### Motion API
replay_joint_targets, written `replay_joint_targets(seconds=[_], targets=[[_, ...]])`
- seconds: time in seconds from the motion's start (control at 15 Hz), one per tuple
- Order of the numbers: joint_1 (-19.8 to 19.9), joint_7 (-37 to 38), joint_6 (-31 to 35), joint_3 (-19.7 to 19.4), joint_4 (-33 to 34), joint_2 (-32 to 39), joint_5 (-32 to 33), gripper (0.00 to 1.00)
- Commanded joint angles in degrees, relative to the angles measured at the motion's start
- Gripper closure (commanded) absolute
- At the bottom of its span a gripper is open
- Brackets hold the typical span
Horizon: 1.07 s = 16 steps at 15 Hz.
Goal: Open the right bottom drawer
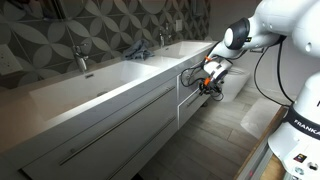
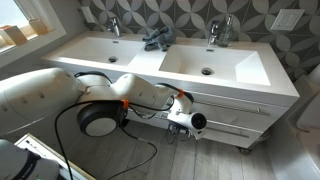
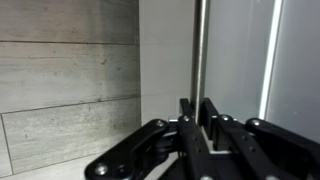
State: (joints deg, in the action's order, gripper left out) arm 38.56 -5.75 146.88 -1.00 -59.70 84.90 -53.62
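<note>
**End Effector Clamped on Drawer Handle**

The end effector [image 3: 198, 118] is closed around the slim chrome bar handle [image 3: 200, 50] of the right bottom drawer [image 1: 195, 108]. This is the lowest glossy white flat front in the vanity's narrow section, above wood-grain floor tiles [image 3: 60, 80]. The drawer interior is not visible. A rectangular white basin [image 2: 232, 64] is set into the surface.

Arm [image 1: 268, 22] extended low, gripper [image 3: 200, 116] seemingly closed
</note>
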Motion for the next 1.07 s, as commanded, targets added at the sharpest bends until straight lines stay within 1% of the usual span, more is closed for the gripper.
replay_joint_targets(seconds=[0.0,0.07,0.27,0.87,0.93,1.0], targets=[[1.86,5.98,-0.96,-5.94,0.38,1.63,4.89,0.96],[0.00,2.04,-1.60,-0.78,0.33,0.00,0.70,0.84],[0.03,3.42,-3.45,-1.79,0.54,-0.02,1.04,0.84],[0.03,3.71,-3.55,-1.87,0.56,-0.03,1.04,0.84],[0.03,3.72,-3.55,-1.87,0.56,-0.03,1.04,0.96],[0.01,3.46,-3.10,-2.17,0.63,0.30,1.06,0.96]])
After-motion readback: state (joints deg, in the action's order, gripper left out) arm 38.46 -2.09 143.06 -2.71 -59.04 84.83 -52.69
